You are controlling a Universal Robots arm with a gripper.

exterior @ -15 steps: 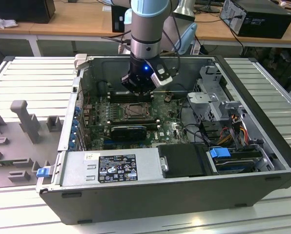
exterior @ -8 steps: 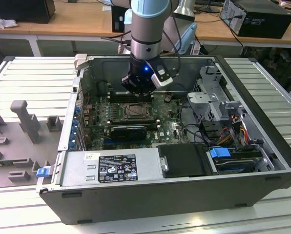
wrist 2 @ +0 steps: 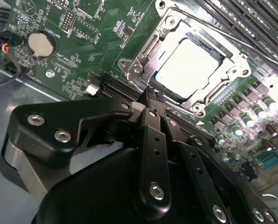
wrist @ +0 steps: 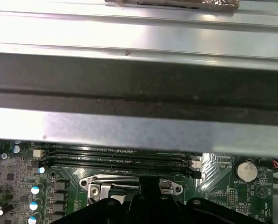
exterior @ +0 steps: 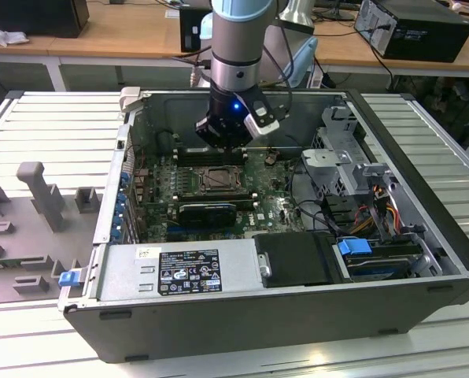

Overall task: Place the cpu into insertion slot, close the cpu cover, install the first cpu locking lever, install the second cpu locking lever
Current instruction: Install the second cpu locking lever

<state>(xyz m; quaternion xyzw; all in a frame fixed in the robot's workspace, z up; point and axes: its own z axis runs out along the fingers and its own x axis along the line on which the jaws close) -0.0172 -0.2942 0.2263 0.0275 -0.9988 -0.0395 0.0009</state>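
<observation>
In the second wrist view the cpu [wrist 2: 188, 65] lies flat in the insertion slot [wrist 2: 138, 69], its pale top bright under the light. The silver cpu cover [wrist 2: 170, 22] is down over it, framing the chip. My gripper [wrist 2: 151, 96] is shut, its black fingertips pressed together just at the socket's near edge. Whether they touch a locking lever is hidden by the fingers. In the exterior view my gripper [exterior: 223, 144] hangs over the far side of the insertion slot [exterior: 219, 179] inside the open computer case. The first wrist view shows the cpu cover [wrist: 129, 181] behind my gripper [wrist: 148, 189].
Long black memory slots [wrist: 120, 156] run beside the socket toward the case wall [wrist: 139, 126]. A black graphics card [exterior: 207, 213] sits on the nearer side. A coin battery [wrist 2: 38, 43], cables [exterior: 313, 209] and a drive cage [exterior: 345, 157] lie to the exterior view's right.
</observation>
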